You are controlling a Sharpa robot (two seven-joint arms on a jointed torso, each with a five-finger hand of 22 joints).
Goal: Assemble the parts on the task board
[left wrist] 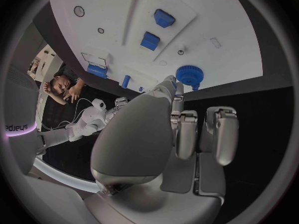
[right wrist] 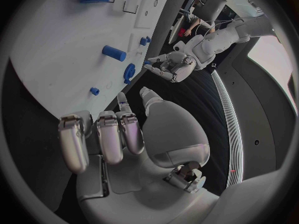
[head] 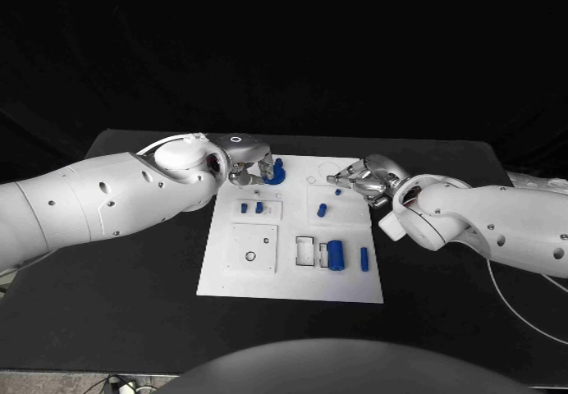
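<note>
1. The task board (head: 292, 226) lies in the middle of the head view. The left hand (head: 245, 167) is at its upper left corner, just beside a blue gear (head: 276, 171). I judge that the step in hand is to move a small blue part.
2. The left wrist view shows the gear (left wrist: 189, 75) standing near the board's edge, close by the fingers (left wrist: 186, 132). These are curled in and hold a small blue part.
3. The right hand (head: 364, 176) waits at the upper right edge of the board. In the right wrist view its fingers (right wrist: 111, 134) are curled in with nothing in them.
4. The head view alone shows the whole layout: two small blue pegs (head: 251, 208) in the left middle, a blue cylinder (head: 335, 253) and a blue bar (head: 364, 259) in the lower right.
5. The next move probably calls for the left hand to set down the small part and open; where, I cannot tell.
</note>
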